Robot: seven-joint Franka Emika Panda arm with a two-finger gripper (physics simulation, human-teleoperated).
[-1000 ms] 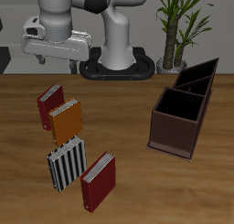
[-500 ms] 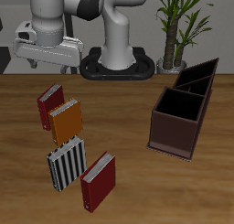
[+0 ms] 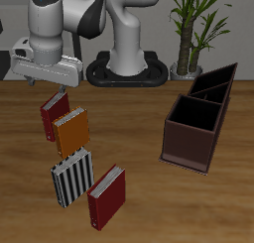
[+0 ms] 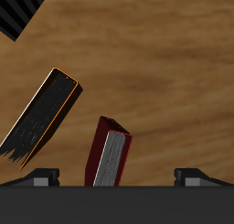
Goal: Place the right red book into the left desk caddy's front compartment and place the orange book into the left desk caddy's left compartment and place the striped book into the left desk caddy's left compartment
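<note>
Bright, even simulator light; soft shadows, sharp focus.

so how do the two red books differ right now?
The left red book is darker maroon, farthest back in the row, under the tool. The other red book is brighter and nearest the table's front edge, beside the striped book. Both are similar-sized hardcovers with white page edges.

Looks like an office or study: wooden desk (image 3: 139, 128) (simulated), potted plant (image 3: 192, 24), desk caddy (image 3: 201, 116), scattered books.
</note>
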